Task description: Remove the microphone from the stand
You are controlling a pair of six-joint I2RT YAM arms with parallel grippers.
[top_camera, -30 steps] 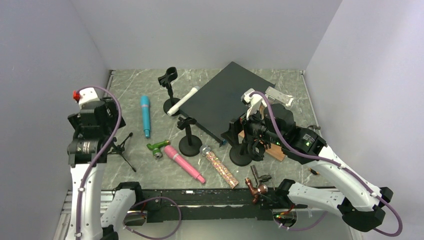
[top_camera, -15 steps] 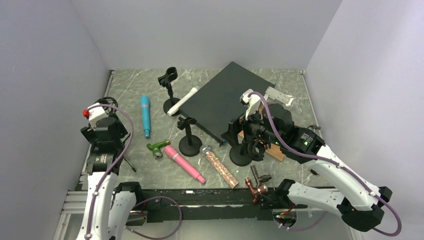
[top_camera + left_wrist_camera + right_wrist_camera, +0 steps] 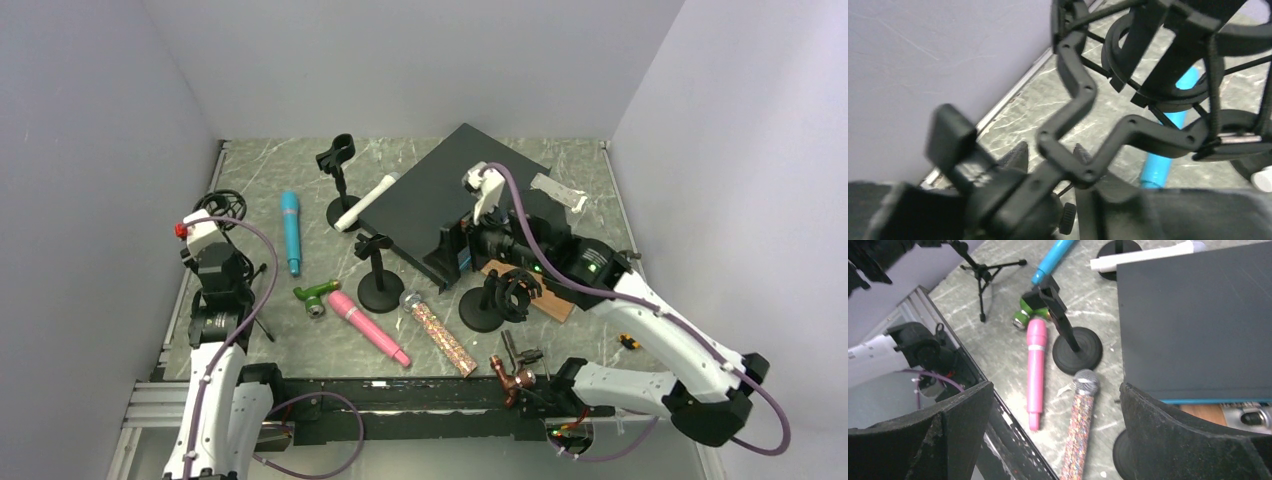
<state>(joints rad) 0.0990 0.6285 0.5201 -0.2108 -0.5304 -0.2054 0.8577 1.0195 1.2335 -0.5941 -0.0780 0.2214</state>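
A black tripod stand (image 3: 252, 303) with a ring-shaped shock mount (image 3: 222, 205) stands at the table's left edge. My left gripper (image 3: 214, 262) is on its neck. In the left wrist view the fingertips (image 3: 1015, 154) press either side of that neck (image 3: 1068, 165), below the mount (image 3: 1173, 75). Dark bars cross the mount's rings, and no microphone sits inside. My right gripper (image 3: 455, 255) hangs open over the table's middle, its fingers (image 3: 968, 410) wide above a glitter microphone (image 3: 1080, 430).
Teal (image 3: 290, 232), pink (image 3: 367, 327), white (image 3: 365, 203) and glitter (image 3: 440, 333) microphones lie loose on the table. Three round-based stands (image 3: 378, 270) carry bare clips. A black board (image 3: 450, 195) lies tilted at the back right, and copper fittings (image 3: 512, 378) rest near the front edge.
My left arm swung in from the left wall and its jaws closed round the tripod stand's neck. My right arm drew back and leftward from the right-hand stand, still open.
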